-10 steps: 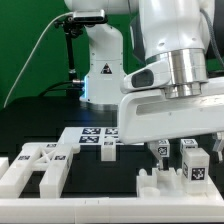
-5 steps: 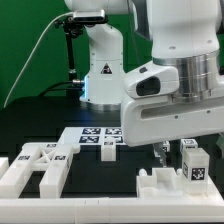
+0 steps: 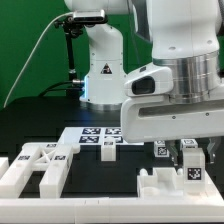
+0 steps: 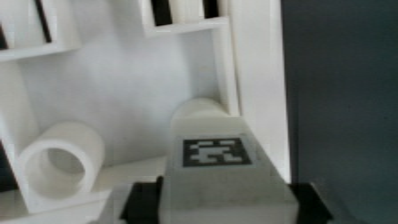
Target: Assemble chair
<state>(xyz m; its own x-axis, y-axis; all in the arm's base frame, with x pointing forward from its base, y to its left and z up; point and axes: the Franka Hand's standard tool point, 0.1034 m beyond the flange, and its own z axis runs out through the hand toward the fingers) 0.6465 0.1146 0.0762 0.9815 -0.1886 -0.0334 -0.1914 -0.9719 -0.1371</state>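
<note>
The gripper [image 4: 222,208] is clasping the tagged white chair post [image 3: 191,172] by two opposite sides near the worktop's [image 3: 40,122] front edge, toward the exterior view's right, probably to turn it in place

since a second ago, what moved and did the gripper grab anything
The gripper edged toward the exterior view's right, over the upright tagged post. Its jaws now flank the post, though a firm grip can't be confirmed. The post, the white parts at the exterior view's left and the marker board stayed put.
</note>
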